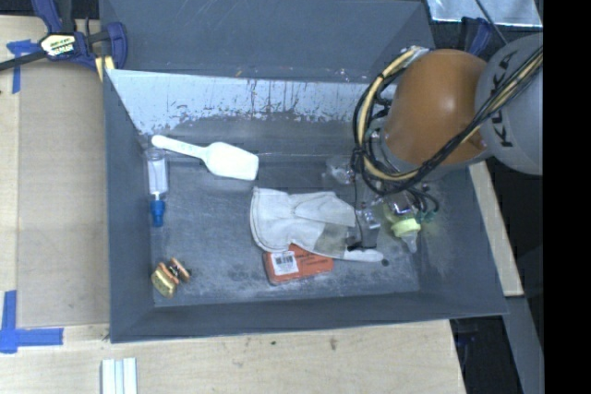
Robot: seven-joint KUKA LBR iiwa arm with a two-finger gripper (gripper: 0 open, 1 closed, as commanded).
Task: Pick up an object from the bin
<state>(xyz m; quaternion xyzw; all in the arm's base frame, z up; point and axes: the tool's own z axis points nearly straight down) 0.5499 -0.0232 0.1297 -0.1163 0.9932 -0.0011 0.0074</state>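
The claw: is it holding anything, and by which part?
Cannot be told; the gripper is down at the right end of the crumpled white fabric glove.

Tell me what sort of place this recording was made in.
Probably a robotics lab's bin-picking test cell: a KUKA arm reaches into a grey metal bin holding unrelated oddments, such as a white scoop and a white glove.

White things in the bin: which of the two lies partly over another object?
The crumpled white glove near the middle; it overlaps an orange barcoded packet. The white scoop, back left, rests on the bare floor of the bin.
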